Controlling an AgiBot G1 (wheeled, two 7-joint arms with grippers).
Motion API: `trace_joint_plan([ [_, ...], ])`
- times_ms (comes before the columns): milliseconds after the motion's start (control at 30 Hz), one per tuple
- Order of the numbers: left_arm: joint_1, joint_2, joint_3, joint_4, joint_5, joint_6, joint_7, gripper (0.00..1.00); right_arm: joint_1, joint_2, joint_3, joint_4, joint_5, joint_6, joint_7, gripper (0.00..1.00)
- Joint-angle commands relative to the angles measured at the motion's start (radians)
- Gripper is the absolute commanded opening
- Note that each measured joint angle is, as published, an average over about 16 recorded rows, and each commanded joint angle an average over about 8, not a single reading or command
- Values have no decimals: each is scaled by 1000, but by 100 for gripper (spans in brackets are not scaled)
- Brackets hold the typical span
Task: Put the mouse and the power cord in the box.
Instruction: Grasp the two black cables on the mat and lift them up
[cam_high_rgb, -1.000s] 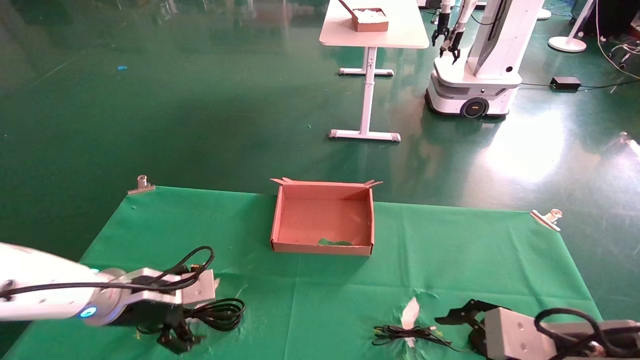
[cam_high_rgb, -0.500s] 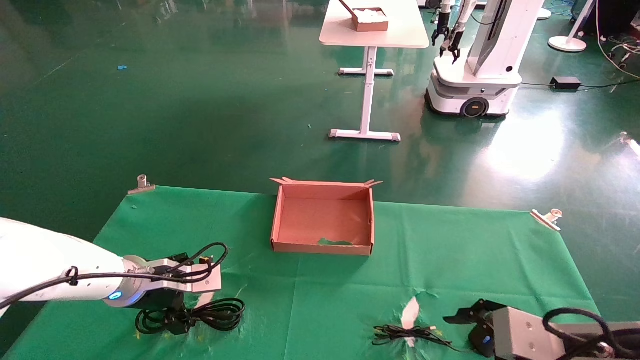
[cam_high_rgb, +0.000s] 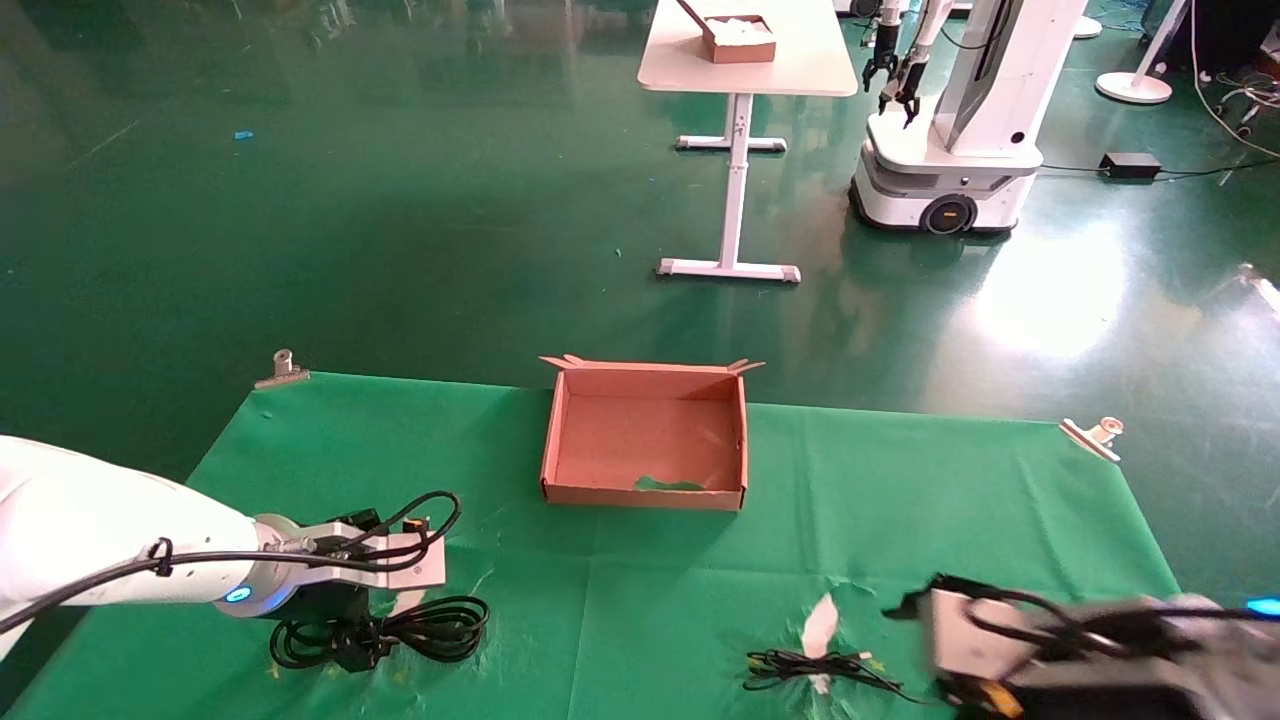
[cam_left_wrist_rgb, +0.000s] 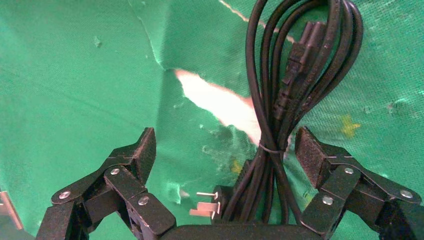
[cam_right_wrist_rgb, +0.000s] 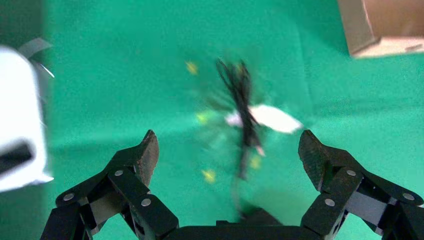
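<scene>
The brown box stands upright at the table's far middle, with only a small green scrap inside. Near the front left corner the coiled power cord lies flat on the green cloth. My left gripper is open and straddles its tied middle, with the cord nearer one finger. The mouse's thin cable bundle lies at the front right. My right gripper hovers open just to its right and is blurred. It hides the mouse body in the head view.
Metal clips pin the cloth at the far corners. White tears in the cloth show near the thin cable and beside the cord. Beyond the table stand a white desk with a small brown box and another robot.
My left gripper has shifted slightly away from me and to the right, and now sits over the cord's middle. My right arm has moved left toward the thin cable and is blurred with motion.
</scene>
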Motion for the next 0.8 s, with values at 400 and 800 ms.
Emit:
trace_joint_plan([
  [400, 1, -1, 0, -3, 1, 1, -3, 100, 124, -287, -150, -215, -315, 57, 52, 100],
  [800, 1, -1, 0, -4, 2, 1, -3, 42, 156, -376, -183, -364, -377, 93, 41, 57],
])
